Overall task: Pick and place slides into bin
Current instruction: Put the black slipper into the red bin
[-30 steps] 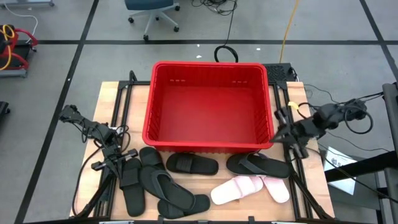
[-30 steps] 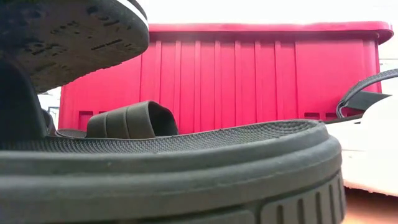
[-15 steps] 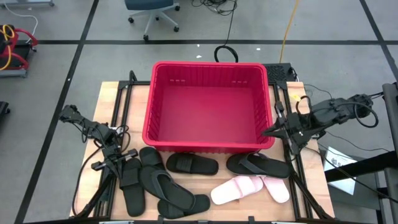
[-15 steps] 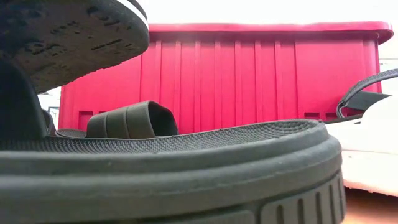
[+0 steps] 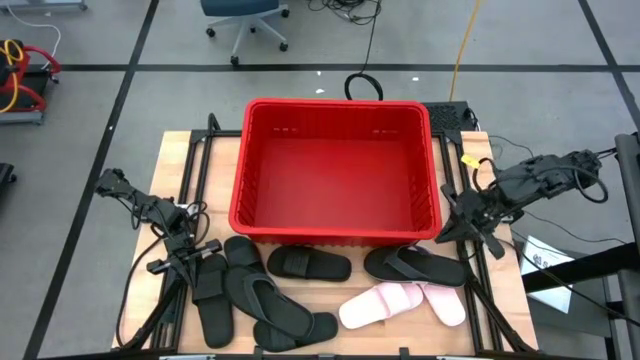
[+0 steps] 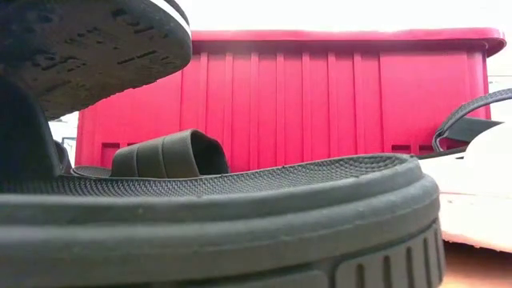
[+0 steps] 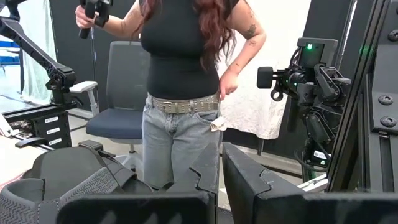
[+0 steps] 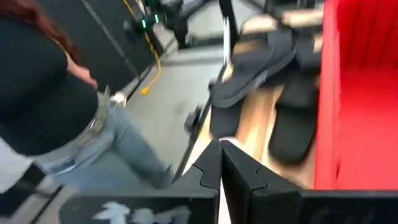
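Currently the right hand (image 5: 440,233), fingers pressed together and empty, hovers off the front right corner of the big red ribbed plastic bin (image 5: 337,238). Nearest it lies a matte black slide (image 5: 413,265), lengthwise along the bin's front wall on the bench (image 5: 330,296). Left hand (image 5: 163,264) waits among farther slides, grip empty.

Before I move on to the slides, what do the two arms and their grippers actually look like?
Both arms are dark, jointed and slim, with black cables looping off them. The left gripper and right gripper each end in two black, angular fingers with notched inner edges. No markings are readable.
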Controlling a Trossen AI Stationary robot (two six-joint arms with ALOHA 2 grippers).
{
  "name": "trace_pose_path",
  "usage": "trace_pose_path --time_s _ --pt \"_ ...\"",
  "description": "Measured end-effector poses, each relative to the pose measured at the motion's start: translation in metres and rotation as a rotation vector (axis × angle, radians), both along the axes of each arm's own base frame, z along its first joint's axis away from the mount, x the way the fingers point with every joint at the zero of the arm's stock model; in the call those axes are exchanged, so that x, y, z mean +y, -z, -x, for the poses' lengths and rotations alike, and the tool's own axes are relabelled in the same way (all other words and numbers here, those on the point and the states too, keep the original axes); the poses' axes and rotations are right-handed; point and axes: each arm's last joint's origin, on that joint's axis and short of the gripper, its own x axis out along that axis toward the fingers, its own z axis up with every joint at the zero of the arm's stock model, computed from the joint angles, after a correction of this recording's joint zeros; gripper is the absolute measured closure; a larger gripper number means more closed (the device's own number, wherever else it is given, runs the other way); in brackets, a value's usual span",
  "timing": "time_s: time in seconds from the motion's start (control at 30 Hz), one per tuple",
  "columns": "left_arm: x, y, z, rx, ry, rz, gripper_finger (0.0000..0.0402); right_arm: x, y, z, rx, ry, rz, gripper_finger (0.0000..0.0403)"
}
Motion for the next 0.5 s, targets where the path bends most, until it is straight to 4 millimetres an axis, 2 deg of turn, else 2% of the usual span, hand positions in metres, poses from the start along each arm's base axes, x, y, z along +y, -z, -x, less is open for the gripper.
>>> trace_pose_path --time_s 0.13,0.5 --pt "0.0 0.0 0.0 0.0 0.0 0.0 0.0378 0.002 0.006 0.002 0.115 -0.048 -0.057 0.0403" --pt "0.0 0.0 0.0 0.0 0.0 0.0 0.0378 0.012 0.011 -0.001 0.294 -0.155 -0.197 0.0403"
